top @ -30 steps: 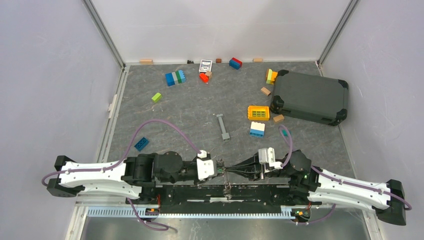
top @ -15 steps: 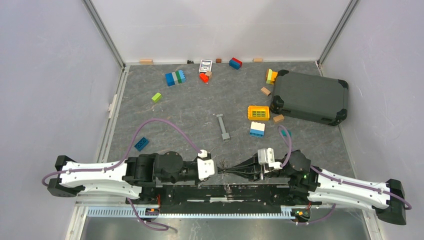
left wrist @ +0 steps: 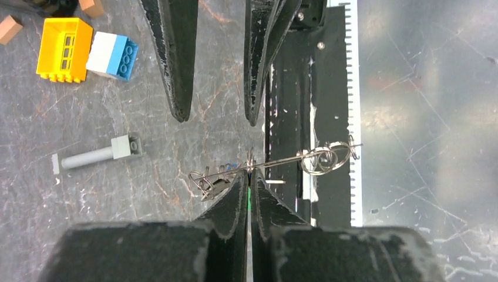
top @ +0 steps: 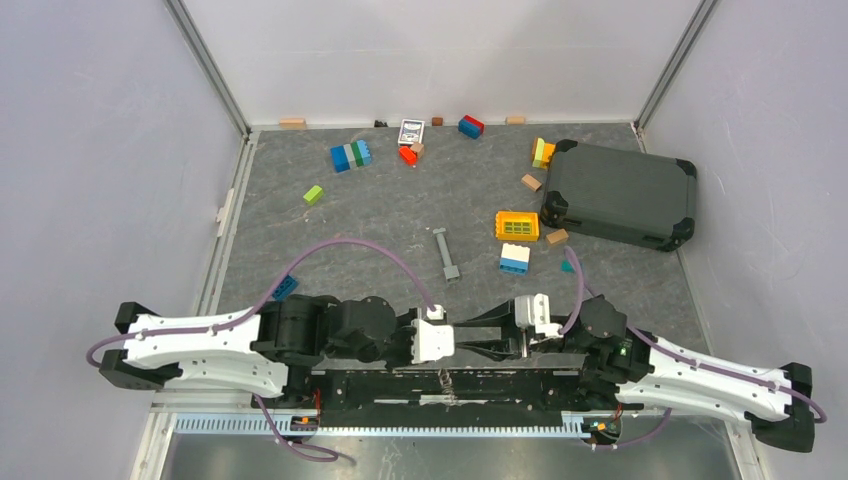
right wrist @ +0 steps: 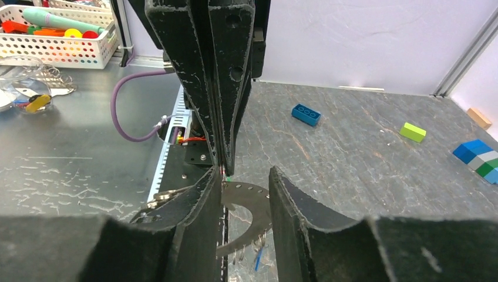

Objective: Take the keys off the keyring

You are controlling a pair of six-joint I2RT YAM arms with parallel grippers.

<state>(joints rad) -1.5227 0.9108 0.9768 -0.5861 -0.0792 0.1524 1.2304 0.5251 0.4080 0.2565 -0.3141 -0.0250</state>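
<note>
My left gripper is shut, with a sliver of a green-headed key showing between its fingertips. From that pinch the keyring stretches out as thin silver wire loops, hanging over the black base rail. A small silver coil dangles at its other end. My right gripper faces the left one and stands open. In its gap hangs a thin grey crescent plate with holes and small rings. The left fingers point down at it. In the top view both grippers meet at the near edge, and the bunch hangs below them.
A long grey bar lies mid-table. A yellow grid block, a white-and-blue brick and a dark case are to the right. Loose bricks sit at the back, and a blue brick lies near the left arm.
The left arm slid right and its gripper closed on the bunch. The right gripper, shut before, has opened and let go, and its arm has drawn back slightly.
</note>
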